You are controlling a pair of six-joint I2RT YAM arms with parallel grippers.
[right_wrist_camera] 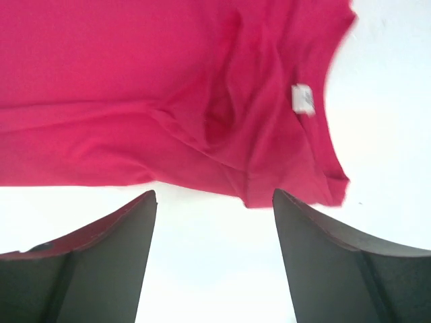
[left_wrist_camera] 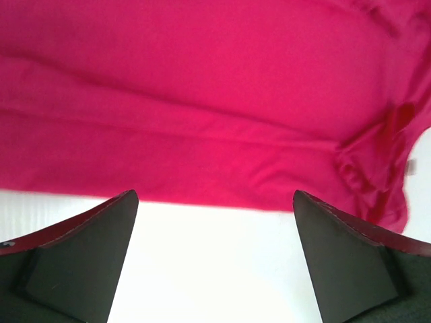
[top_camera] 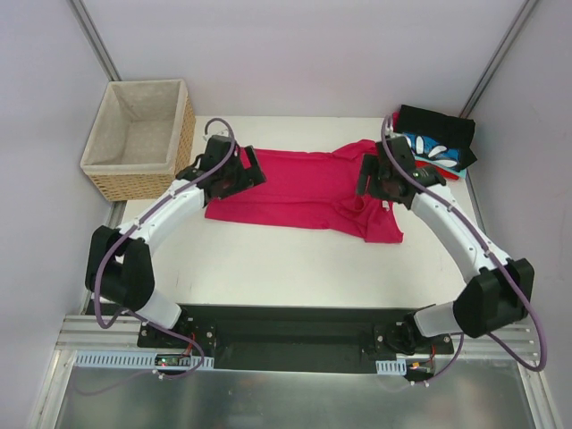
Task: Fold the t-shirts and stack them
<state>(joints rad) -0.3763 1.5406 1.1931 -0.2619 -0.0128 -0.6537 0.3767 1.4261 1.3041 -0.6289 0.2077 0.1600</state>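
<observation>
A magenta-pink t-shirt (top_camera: 304, 189) lies partly folded lengthwise on the white table (top_camera: 295, 264), with its collar and sleeve end bunched at the right. My left gripper (top_camera: 234, 172) hovers over its left end, open and empty. In the left wrist view the left gripper (left_wrist_camera: 215, 195) stands above the pink shirt (left_wrist_camera: 202, 87) at its near edge. My right gripper (top_camera: 382, 177) hangs over the collar end, also open and empty. In the right wrist view the right gripper (right_wrist_camera: 214, 194) sits above the shirt's (right_wrist_camera: 135, 87) edge by the neck label (right_wrist_camera: 303, 99). Folded black (top_camera: 438, 125), blue printed (top_camera: 435, 150) and red (top_camera: 451, 175) t-shirts are stacked at the back right.
A woven wicker basket (top_camera: 134, 185) with beige lining stands off the table's back left corner. White walls close in the back and sides. The arm bases (top_camera: 286, 335) sit on a black rail at the near edge.
</observation>
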